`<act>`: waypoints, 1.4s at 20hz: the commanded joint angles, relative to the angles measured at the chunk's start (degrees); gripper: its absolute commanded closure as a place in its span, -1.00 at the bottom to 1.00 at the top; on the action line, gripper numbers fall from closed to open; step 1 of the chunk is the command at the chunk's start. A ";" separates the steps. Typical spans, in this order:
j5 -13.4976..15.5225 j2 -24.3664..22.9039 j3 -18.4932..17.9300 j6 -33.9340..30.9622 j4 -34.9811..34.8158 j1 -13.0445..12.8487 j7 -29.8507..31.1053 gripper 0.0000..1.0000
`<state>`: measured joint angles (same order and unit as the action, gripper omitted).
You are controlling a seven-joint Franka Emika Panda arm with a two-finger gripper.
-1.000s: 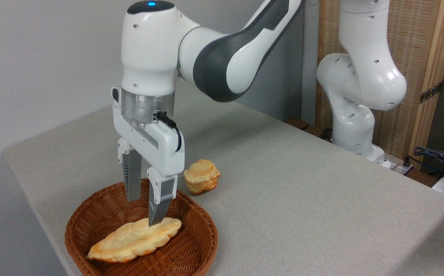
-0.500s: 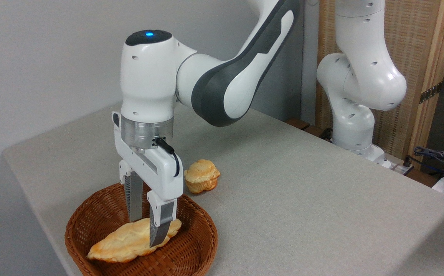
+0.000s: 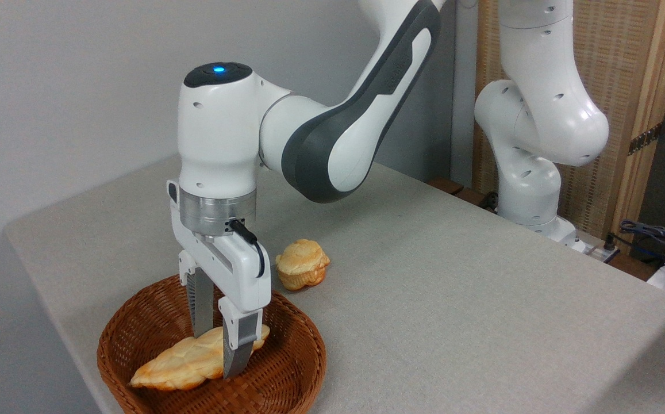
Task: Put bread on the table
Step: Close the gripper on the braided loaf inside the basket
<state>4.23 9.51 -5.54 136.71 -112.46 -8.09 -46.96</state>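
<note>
A plain pale grey wall (image 3: 68, 86) fills the upper left of the frame. At upper right stands a woven reed screen in a wooden frame (image 3: 631, 75), with cables (image 3: 654, 233) bundled at the right edge.

tabletop (image 3: 453, 287) covered in plain light grey-beige cloth, seen obliquely with its left corner set against a pale wall. directly on the cloth: a round brown wicker basket (image 3: 303, 368) at the near left edge, its lower rim cut off by the bottom of the frame; a small puffy golden bun (image 3: 302, 264) just beyond the basket's far right rim, close to it though contact between the two cannot be judged; the white base of the robot arm (image 3: 545, 221) at the far right edge, well apart from basket and bun. the broad middle and right stretch of cloth lies between these items.
</note>
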 commanded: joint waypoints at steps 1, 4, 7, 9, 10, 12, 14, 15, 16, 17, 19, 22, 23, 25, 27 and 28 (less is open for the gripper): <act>0.17 0.77 -0.17 1.01 0.48 -0.61 -0.77 -0.94; 0.26 0.77 -0.17 1.01 0.48 -0.61 -0.86 -0.27; 0.26 0.77 -0.17 1.01 0.48 -0.61 -0.86 -0.06; 0.26 0.69 -0.17 1.01 0.48 -0.61 -0.86 -0.06; 0.26 0.69 -0.17 1.01 0.48 -0.61 -0.86 -0.06; 0.26 0.69 -0.17 1.01 0.48 -0.61 -0.86 -0.07; 0.26 0.69 -0.17 1.01 0.48 -0.61 -0.86 -0.09; 0.26 0.60 -0.17 1.01 0.57 -0.61 -0.77 -0.09; 0.26 0.51 -0.17 0.93 0.48 -0.61 -0.77 -0.08; 0.26 0.34 -0.17 0.92 0.57 -0.61 -0.77 -0.09; 0.26 -0.28 -0.17 0.84 0.57 -0.61 -0.59 -0.08; 0.26 -1.42 -0.08 0.49 0.48 -0.61 -0.68 -0.07; 0.26 -1.77 -0.08 0.31 0.48 -0.70 -0.59 -0.07; 0.26 -2.30 -0.08 -0.39 0.48 -0.70 -0.85 0.02; 0.34 -2.48 -0.08 -0.92 0.48 -0.70 -0.86 0.14; 0.26 -2.83 -0.08 -1.01 0.48 -0.70 -0.86 0.14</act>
<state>4.23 7.89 -5.48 136.56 -111.94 -8.59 -46.96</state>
